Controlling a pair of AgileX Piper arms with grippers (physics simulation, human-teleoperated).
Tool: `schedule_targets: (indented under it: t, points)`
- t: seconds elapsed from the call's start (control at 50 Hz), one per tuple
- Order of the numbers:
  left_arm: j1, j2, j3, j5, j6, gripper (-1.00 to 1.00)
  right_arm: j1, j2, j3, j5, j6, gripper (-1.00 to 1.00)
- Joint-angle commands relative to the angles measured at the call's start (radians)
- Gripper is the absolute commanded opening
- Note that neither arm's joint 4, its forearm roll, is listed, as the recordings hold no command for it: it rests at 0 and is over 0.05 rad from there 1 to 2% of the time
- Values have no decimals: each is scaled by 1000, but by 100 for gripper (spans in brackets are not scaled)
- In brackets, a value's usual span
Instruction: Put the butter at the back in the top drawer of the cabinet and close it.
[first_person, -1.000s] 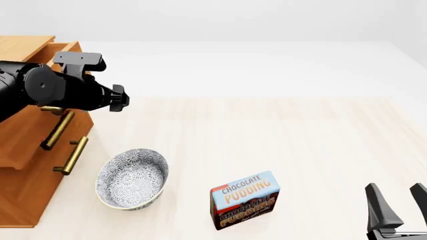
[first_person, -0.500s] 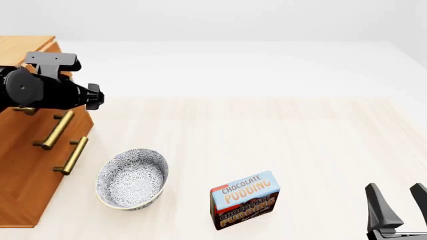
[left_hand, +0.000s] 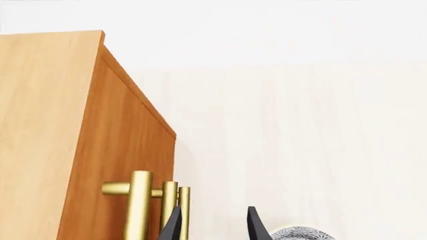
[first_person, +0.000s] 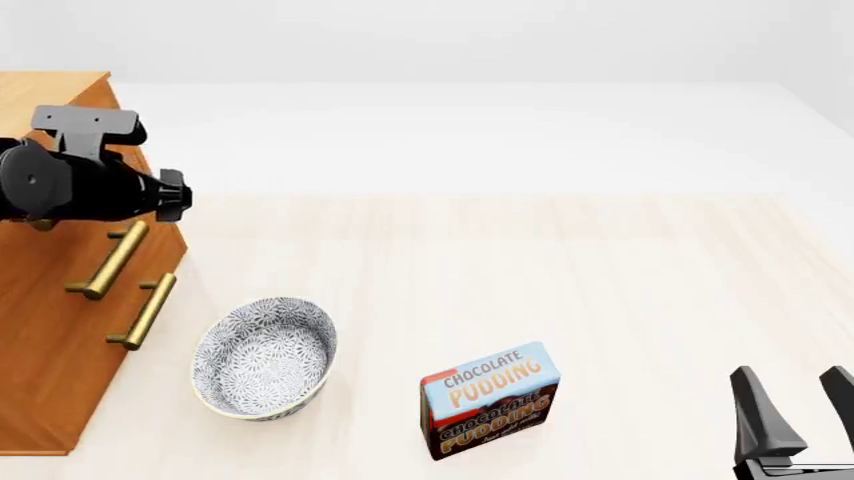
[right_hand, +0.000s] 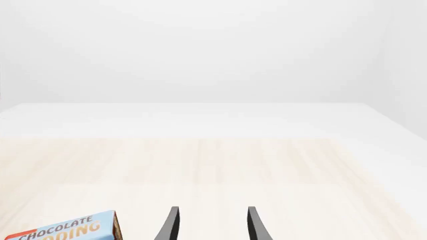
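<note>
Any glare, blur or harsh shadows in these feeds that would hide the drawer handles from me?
Front view: even, flat light, no glare, only soft shadows; the left arm covers the top handle. Left wrist view: sharp; the brass handles show a mild sheen, cut off by the frame. Right wrist view: sharp, no handles.

Left arm (first_person: 67, 185) hides top drawer handle.

Light brown cabinet (first_person: 54, 330), brass handles (first_person: 143, 310), blue-grey patterned bowl (first_person: 263, 357), blue-and-brown pudding box (first_person: 490, 400).
</note>
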Motion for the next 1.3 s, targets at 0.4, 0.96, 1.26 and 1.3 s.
schedule_targets:
  t: [0.4,0.96,1.26,1.3]
  points:
    - [72,-54,99,-39,-31,100,0,0,0,0,0,100]
    - [-82,-288,232,-82,-145,100,0,0,0,0,0,100]
    - [-184,-580,368,-91,-171,100,0,0,0,0,0,100]
    - [-210,-632,420,-120,-161,100,0,0,0,0,0,100]
